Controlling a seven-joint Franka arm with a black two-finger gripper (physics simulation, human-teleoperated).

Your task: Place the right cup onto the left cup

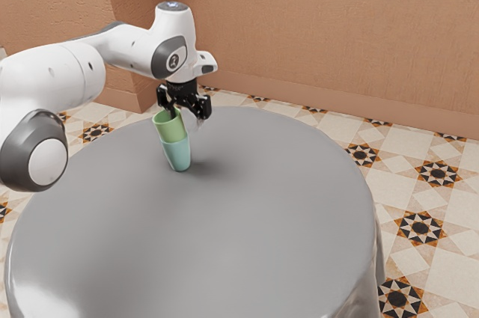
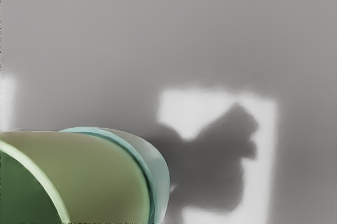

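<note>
- Nesting is judged nearly complete: the green cup [image 1: 171, 128] is seated inside the teal cup [image 1: 178, 155], with the upper part of its wall exposed.
- Upright standing is not achieved; both cups are tilted together, mouth toward the exterior view's left. Whether the teal base bears flat on the table [image 1: 247, 228] cannot be determined.
- Remaining work, as judged: the stack is to be settled upright and the gripper [image 1: 187, 114] is to be withdrawn clear.
- The gripper is open: its fingers are spread, one at the green cup's mouth, the other apart from the cups on the exterior view's right.
- The stack is located below the gripper, offset toward the exterior view's left, near the table's far edge.
- Caution: the rim may be caught by the near finger during lifting, and the stack could be toppled.
</note>
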